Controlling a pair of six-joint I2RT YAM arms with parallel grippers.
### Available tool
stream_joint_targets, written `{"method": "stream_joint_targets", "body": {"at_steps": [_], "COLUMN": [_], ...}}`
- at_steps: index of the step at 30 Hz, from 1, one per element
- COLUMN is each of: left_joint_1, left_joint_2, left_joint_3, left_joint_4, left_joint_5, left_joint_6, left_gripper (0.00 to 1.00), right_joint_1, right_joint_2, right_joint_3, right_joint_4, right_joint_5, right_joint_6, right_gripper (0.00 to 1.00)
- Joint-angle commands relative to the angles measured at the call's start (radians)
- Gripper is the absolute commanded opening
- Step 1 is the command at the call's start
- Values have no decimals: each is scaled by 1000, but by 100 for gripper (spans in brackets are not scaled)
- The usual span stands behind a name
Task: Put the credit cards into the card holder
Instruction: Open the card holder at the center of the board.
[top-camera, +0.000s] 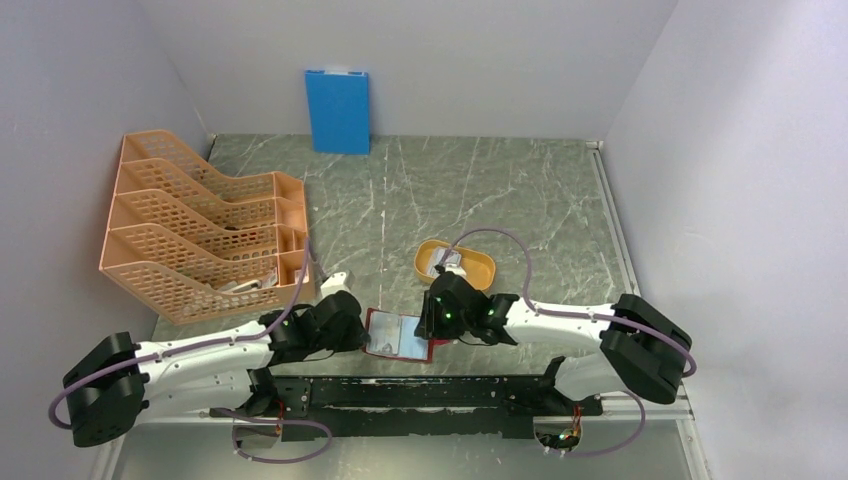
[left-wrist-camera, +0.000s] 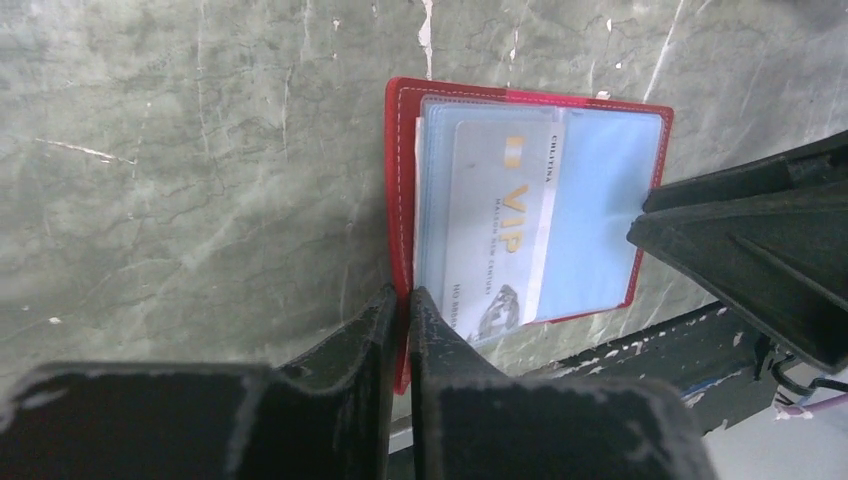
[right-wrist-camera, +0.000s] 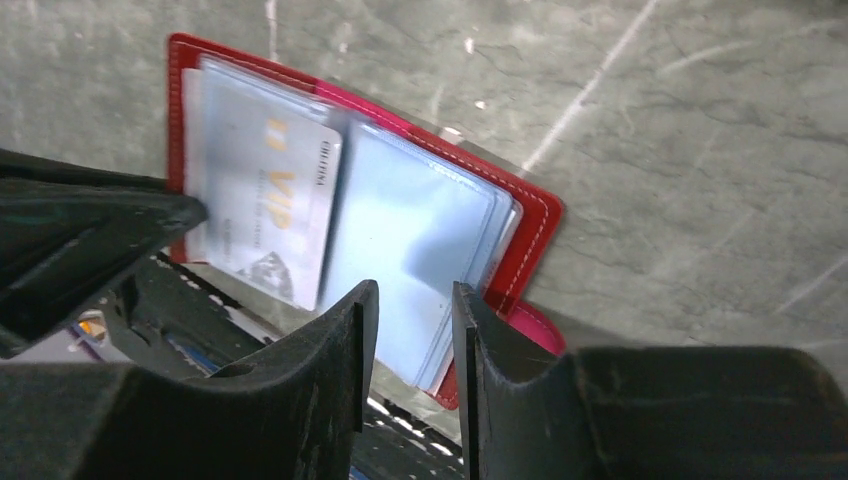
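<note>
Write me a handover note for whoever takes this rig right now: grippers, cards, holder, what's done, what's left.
Left gripper: shut, pinching the card holder by its left edge.
Right gripper: open, jaws apart over the right-hand clear sleeves.
Done: holder lies open; a VIP card sits at its left sleeves, sticking out, not clearly seated.
Left: seat it, then fetch what look like more cards from the yellow tray.

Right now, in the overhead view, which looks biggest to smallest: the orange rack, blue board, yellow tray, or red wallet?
1. Orange file rack
2. Blue board
3. Yellow tray and red card holder look about alike, so I won't rank them.
</note>
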Motion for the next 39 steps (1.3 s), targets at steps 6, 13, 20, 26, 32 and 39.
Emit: {"method": "stream_joint_targets", "body": {"at_steps": [6, 13, 20, 26, 32, 39], "left_joint_1": [-4, -5, -10, -10, -10, -10], "left_joint_2": [-58, 15, 170, 192, 184, 185], "left_joint_3": [122, 163, 94, 54, 11, 2], "left_joint_4": [-75, 90, 248, 240, 265, 271], "left_joint_5": [-10, 126, 175, 125, 126, 131], "left_joint_6": [58, 122, 107, 89, 68, 67], "left_gripper": [51, 53, 50, 48, 48, 48], "right_joint_1": [3, 2, 3, 3, 3, 3], "right_joint_2": [-39, -56, -67, -84, -51, -8], "right_joint_3": [-22, -13, -39, -56, -61, -43], "right_joint_4": [-31, -44, -56, -96, -93, -82], "right_joint_5": [48, 47, 45, 61, 58, 50], "right_joint_6": [-12, -15, 16, 26, 29, 20], "right_gripper": [38, 39, 38, 34, 29, 29]}}
